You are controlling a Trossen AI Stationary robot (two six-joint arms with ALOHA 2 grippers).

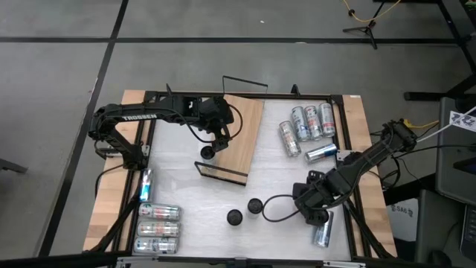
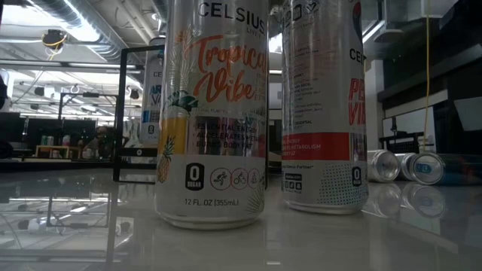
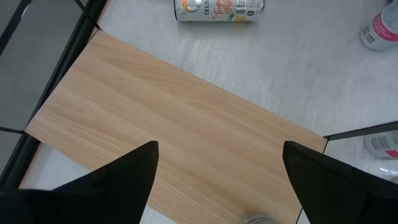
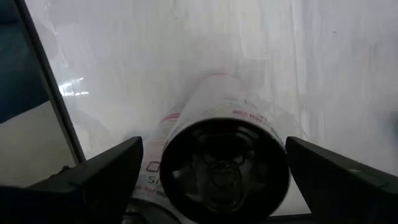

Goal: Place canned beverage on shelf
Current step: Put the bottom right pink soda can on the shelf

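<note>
The shelf [image 1: 236, 132], a light-wood board with a thin black wire rail at each short end, lies flat on the white table [image 1: 201, 201], angled, toward the far side left of centre. One can [image 1: 207, 152] stands upright on its near left part.

The left gripper [image 1: 220, 134] hangs over the board's left edge, just beside that can. In its wrist view both fingers [image 3: 127, 177] are spread wide above bare wood [image 3: 174, 124], holding nothing.

The right gripper [image 1: 318, 216] is low over the table at the near right. Its fingers [image 4: 106, 171] are spread, one on each side of a can standing upright, end toward the camera; whether they touch it cannot be told. In the high view a lying can [image 1: 322, 233] shows just nearer than the gripper.

Two cans stand upright near the middle of the near side, one [image 1: 255, 205] just right of the other [image 1: 234, 217], both off the board. The low view shows them close up: a "Tropical Vibe" can [image 2: 211, 113] and a second can [image 2: 324, 105] beside it.

A group of cans [image 1: 305, 126] lies on the far right of the table. Another group [image 1: 156, 227] lies at the near left.
</note>
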